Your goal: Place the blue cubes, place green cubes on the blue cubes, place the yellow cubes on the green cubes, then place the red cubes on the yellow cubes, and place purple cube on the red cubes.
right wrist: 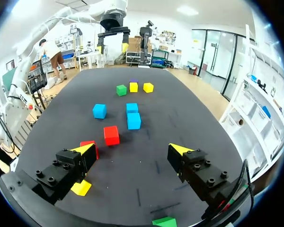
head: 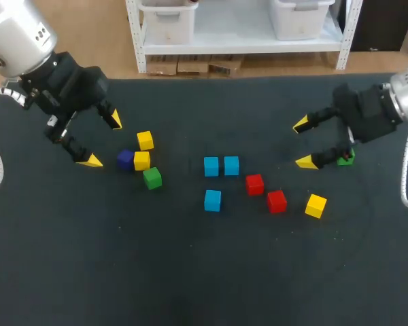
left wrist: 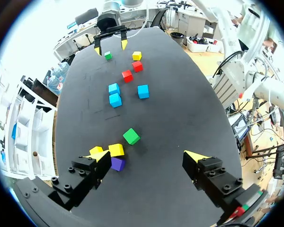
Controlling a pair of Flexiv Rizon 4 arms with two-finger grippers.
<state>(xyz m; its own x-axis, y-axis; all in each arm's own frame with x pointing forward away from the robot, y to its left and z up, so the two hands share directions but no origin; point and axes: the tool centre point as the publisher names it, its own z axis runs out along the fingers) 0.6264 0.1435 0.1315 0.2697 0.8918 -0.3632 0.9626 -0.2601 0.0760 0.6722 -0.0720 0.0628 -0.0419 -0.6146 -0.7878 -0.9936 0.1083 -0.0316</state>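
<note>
Three blue cubes lie mid-table: two side by side (head: 211,166) (head: 231,165) and one nearer (head: 212,200). Two red cubes (head: 254,184) (head: 277,201) and a yellow cube (head: 315,205) lie to their right. At the left, two yellow cubes (head: 145,140) (head: 141,160), a purple cube (head: 126,159) and a green cube (head: 151,178) are clustered. My left gripper (head: 102,140) hangs open just left of that cluster, nothing between its fingers (left wrist: 98,156). My right gripper (head: 303,142) is open and empty, with a second green cube (head: 345,158) partly hidden beneath it.
The dark table (head: 190,272) has free room along its near half and between the two cube groups. In the right wrist view a red cube (right wrist: 111,135) lies just ahead of the open gripper (right wrist: 132,150), and the green cube (right wrist: 164,222) is under the wrist.
</note>
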